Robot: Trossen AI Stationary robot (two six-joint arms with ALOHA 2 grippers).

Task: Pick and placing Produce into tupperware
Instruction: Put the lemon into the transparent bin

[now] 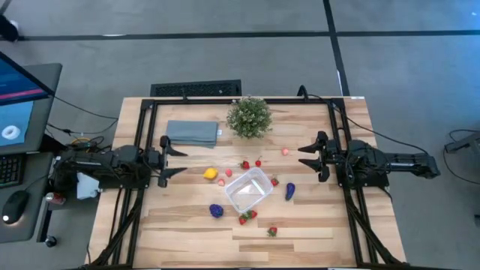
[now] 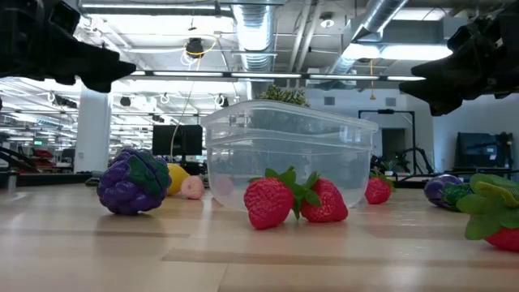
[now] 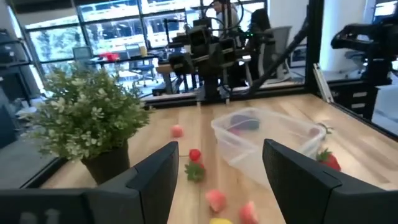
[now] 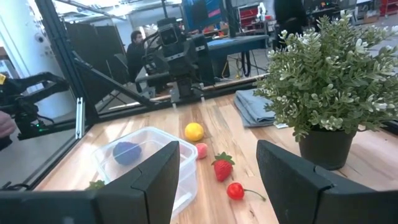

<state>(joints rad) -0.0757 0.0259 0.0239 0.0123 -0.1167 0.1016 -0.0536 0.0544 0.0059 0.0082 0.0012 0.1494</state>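
arms: two, dark, jointed | left pincer [image 1: 174, 158] black | right pincer [image 1: 308, 156] black, two-fingered

Bright, even overhead light fills every view, and the ceiling strip lights [image 2: 243, 77] glare white in the low view, turning the arms above into dark silhouettes. Shadows on the tabletop [image 1: 315, 225] are soft and short. In the left wrist view the near fingers [image 3: 152, 177] and closest fruit look blurred.

Red strawberries [image 2: 293, 200], clear whitish tupperware [image 2: 285, 152]
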